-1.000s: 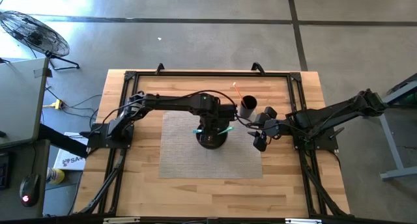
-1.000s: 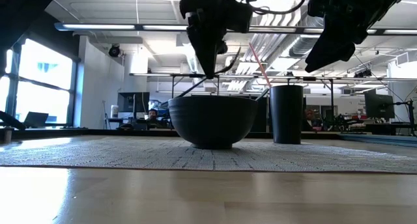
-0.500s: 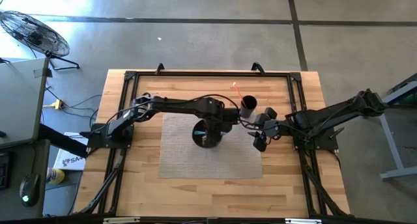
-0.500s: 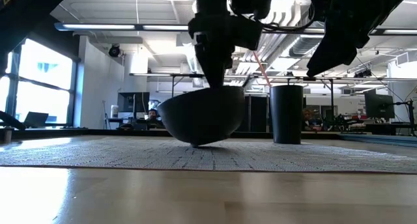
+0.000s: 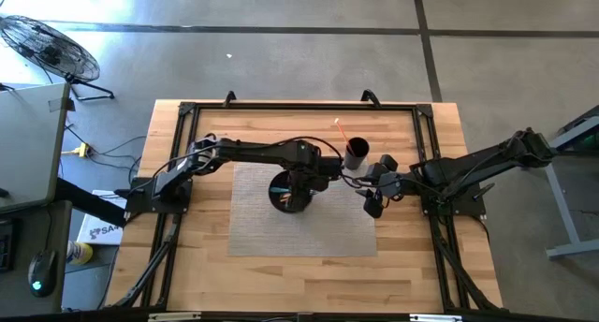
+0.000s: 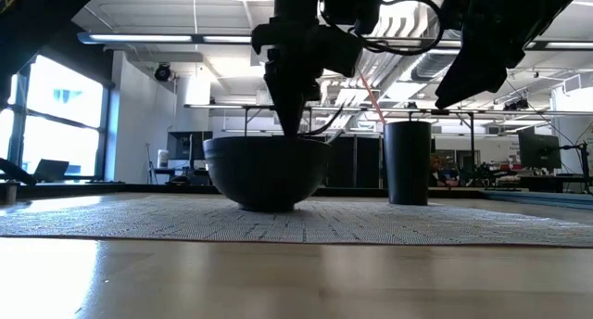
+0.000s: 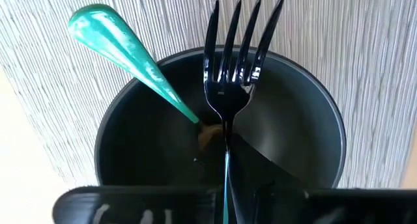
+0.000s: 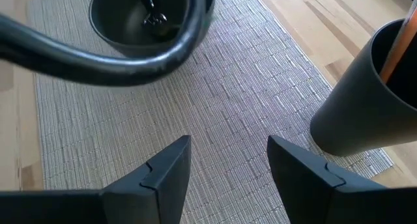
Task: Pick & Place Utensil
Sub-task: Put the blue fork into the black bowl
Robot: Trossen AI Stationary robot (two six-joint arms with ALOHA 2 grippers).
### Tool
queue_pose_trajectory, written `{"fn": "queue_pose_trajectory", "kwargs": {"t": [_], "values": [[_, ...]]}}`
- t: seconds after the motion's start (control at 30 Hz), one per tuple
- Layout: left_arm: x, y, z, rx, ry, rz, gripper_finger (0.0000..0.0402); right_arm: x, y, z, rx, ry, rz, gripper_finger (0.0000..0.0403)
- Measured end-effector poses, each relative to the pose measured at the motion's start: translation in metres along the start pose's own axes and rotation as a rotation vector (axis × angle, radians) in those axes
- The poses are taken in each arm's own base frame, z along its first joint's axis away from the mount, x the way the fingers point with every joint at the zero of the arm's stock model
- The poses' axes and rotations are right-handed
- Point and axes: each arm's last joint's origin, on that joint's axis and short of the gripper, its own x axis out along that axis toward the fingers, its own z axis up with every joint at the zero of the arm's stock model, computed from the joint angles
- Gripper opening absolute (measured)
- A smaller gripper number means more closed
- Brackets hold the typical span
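Observation:
A dark bowl (image 5: 286, 197) (image 6: 267, 175) stands on its base on the grey woven mat (image 5: 257, 226). My left gripper (image 5: 298, 180) (image 6: 285, 124) reaches down into it, shut on a black fork (image 7: 236, 51). A teal utensil (image 7: 120, 45) leans in the bowl, its lower end at the bottom and its rounded end out past the rim. My right gripper (image 5: 373, 205) (image 8: 228, 160) hovers open over the mat's right part, beside a black cup (image 5: 356, 154) (image 6: 408, 161) that holds an orange stick (image 5: 342, 132). My left gripper pinches the black fork by its handle (image 7: 226, 152) between the two fingers, coming from above and pointing down into the bowl. The fork is clear of the bowl's floor, and its tines (image 7: 241, 28) reach out over the rim. The gripper itself hides the exact place of contact.
The mat covers the middle of the wooden table (image 5: 412, 256), with bare wood around it. A black frame rail (image 5: 299, 108) runs along the far edge and down both sides. A thick cable (image 8: 98, 55) crosses the right wrist view in front of the bowl (image 8: 137, 22).
My left gripper has moved lower, into the bowl. The bowl tipped onto its edge half a second ago, slid left along the mat, and now stands level again.

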Motion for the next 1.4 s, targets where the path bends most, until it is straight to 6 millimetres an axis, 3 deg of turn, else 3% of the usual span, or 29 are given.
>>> {"fn": "queue_pose_trajectory", "kwargs": {"t": [0.17,0.37,0.57,1.0,1.4], "values": [[-0.011,-0.001,-0.003,0.008,0.004,0.006,0.0001,0.0,0.0,0.0,0.0,0.0,0.0,0.0197],[-0.042,-0.001,0.001,0.011,-0.076,0.033,0.0001,0.0,0.0,0.0,0.0,-0.001,-0.002,0.0197],[-0.051,-0.002,-0.01,-0.019,0.022,0.054,0.0001,0.0,0.0,0.0,-0.005,-0.001,-0.002,0.0197],[0.008,-0.002,-0.016,-0.033,0.141,0.0,0.0001,0.0,0.0,0.0,-0.008,-0.002,-0.003,0.0197],[0.012,-0.001,-0.011,-0.041,0.092,-0.015,0.0001,0.0,0.0,0.0,-0.007,-0.004,-0.001,0.0197]]}}
